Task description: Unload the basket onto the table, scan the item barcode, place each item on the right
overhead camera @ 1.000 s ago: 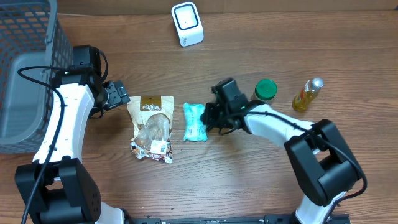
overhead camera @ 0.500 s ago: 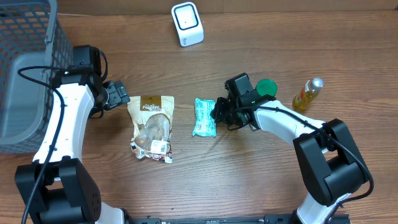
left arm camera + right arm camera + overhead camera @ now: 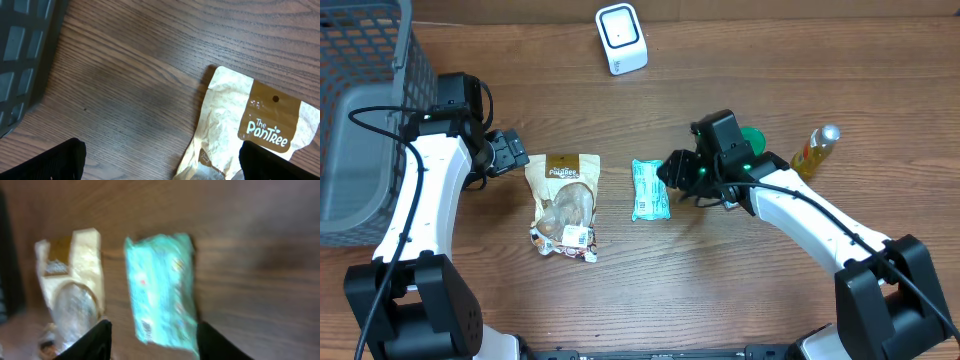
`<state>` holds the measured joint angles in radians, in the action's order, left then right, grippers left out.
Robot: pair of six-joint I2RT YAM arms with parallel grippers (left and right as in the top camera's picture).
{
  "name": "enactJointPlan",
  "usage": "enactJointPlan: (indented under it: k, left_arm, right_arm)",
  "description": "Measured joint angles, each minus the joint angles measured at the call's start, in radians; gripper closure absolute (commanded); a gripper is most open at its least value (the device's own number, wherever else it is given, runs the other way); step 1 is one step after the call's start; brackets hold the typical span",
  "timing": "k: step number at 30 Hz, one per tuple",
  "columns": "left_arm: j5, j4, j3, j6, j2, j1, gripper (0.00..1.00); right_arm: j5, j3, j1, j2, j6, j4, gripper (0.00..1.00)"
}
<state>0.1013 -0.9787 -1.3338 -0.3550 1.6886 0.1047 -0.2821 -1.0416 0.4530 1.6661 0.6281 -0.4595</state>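
My right gripper (image 3: pixel 669 174) hovers spread and empty by the teal packet (image 3: pixel 650 190) mid-frame, so the trip to the top-centre scanner (image 3: pixel 621 38) looks undone.

1. The teal packet (image 3: pixel 650 190) has slid to the right across the counter (image 3: pixel 720 280) and now lies straighter, its long side running nearly top to bottom.
2. The right pincer (image 3: pixel 672 172), clamped on the packet's right edge a second ago, has parted its jaws; in the blurred wrist view the packet lies loose between the fingers.
3. The right arm has swung to the right, and its wrist now hides part of the green-lidded jar (image 3: pixel 753 137).
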Motion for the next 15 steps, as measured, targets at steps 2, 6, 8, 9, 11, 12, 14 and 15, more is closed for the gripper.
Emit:
enactJointPlan:
  k: [2,6,8,9,11,12,14,15]
  left_arm:
    - [0.000,0.000,0.000,0.000,0.000,0.000,0.00]
    - [0.000,0.000,0.000,0.000,0.000,0.000,0.00]
    - [0.000,0.000,0.000,0.000,0.000,0.000,0.00]
    - [0.000,0.000,0.000,0.000,0.000,0.000,0.01]
    - [0.000,0.000,0.000,0.000,0.000,0.000,0.00]
    - [0.000,0.000,0.000,0.000,0.000,0.000,0.00]
    - [0.000,0.000,0.000,0.000,0.000,0.000,0.01]
    - [0.000,0.000,0.000,0.000,0.000,0.000,0.00]
  right_arm:
    - [0.003,0.002,0.000,0.000,0.000,-0.064,0.37]
    - [0.003,0.002,0.000,0.000,0.000,-0.159,0.66]
    - [0.000,0.002,0.000,0.000,0.007,-0.193,0.79]
    - [0.002,0.003,0.000,0.000,0.001,-0.203,0.84]
    - [0.001,0.004,0.003,0.000,0.005,-0.214,0.91]
    - [0.003,0.004,0.006,0.000,0.006,-0.212,0.93]
    - [0.011,0.006,0.014,0.002,0.004,-0.185,0.96]
    - [0.016,0.006,0.019,0.005,0.005,-0.169,0.96]
